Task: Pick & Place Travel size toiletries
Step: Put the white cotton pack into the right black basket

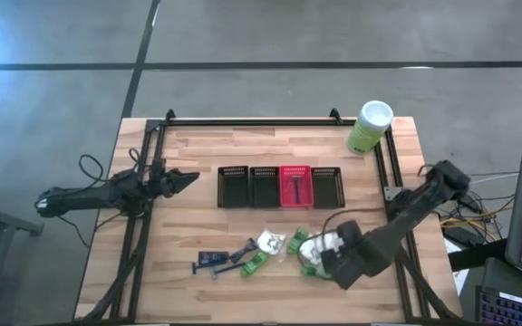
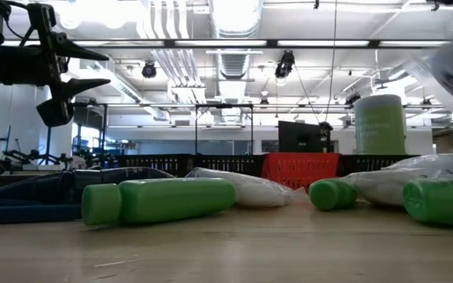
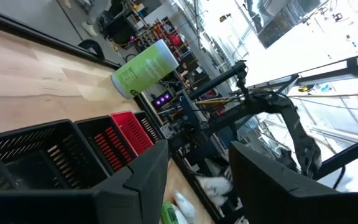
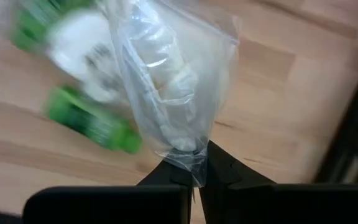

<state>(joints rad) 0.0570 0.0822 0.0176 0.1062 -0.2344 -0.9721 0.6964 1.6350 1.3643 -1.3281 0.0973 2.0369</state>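
Pinching a clear plastic packet [image 4: 173, 81], the right gripper [image 4: 197, 171] has its fingers shut on its edge near the table's front.
Green bottles [image 1: 254, 263], razors [image 1: 214, 259] crowd around; mesh baskets [image 1: 280, 186] sit behind; left gripper [image 1: 188, 178] waits open.

High view: straight down over the whole table [image 1: 198, 244]
Low view: table level, facing the room, close behind the green bottles [image 2: 160, 200]
Wrist views: past each arm's jaws, left forward, right down at the table
Shared: red basket [image 1: 294, 186] in high, low, left wrist
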